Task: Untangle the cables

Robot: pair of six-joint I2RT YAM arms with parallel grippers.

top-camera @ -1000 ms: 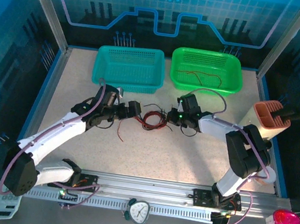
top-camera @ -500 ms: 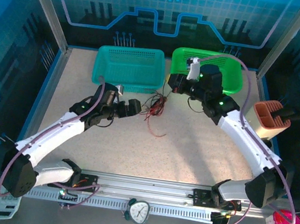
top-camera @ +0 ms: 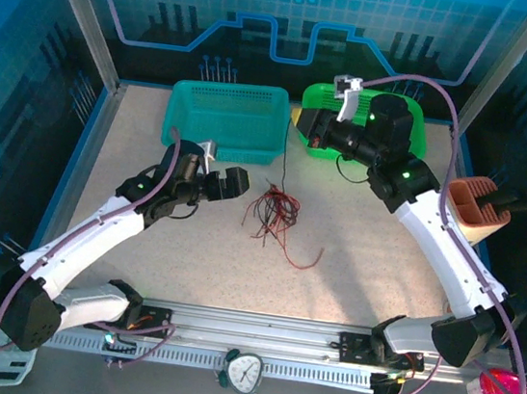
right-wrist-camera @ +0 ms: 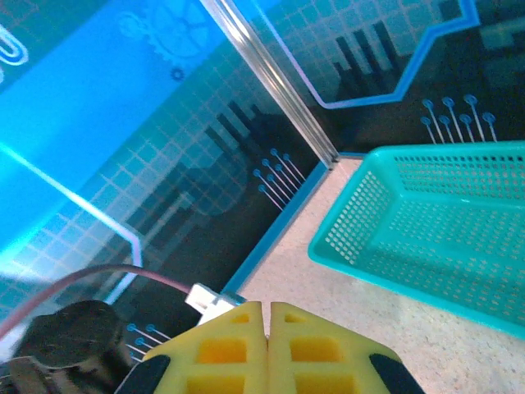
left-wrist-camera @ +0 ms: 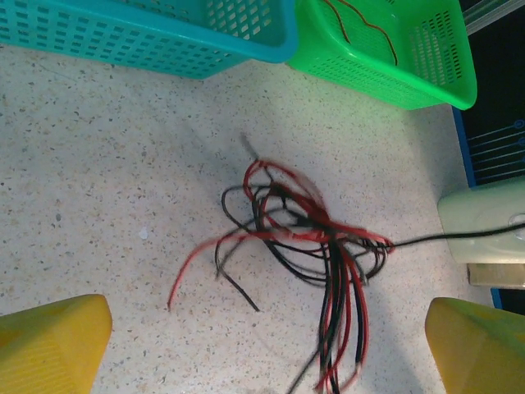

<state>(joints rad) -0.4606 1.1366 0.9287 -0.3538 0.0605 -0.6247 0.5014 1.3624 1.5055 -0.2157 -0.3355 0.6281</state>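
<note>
Left wrist: thin red-and-black wire tangle (left-wrist-camera: 316, 246), light and limp; pinch a free end. Left claw (left-wrist-camera: 262, 349) open wide, right claw (top-camera: 304, 123) clamped on one black strand (top-camera: 284, 161).

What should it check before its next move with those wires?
1. Right end effector shut on black cable: ok.
2. Black cable clear of tangle: not ok, its lower end runs into it.
3. Left end effector open beside tangle: ok.
4. Tangle resting on table: not ok, it hangs from the black cable.
5. Whether the tangle is truly knotted: cannot tell.
</note>
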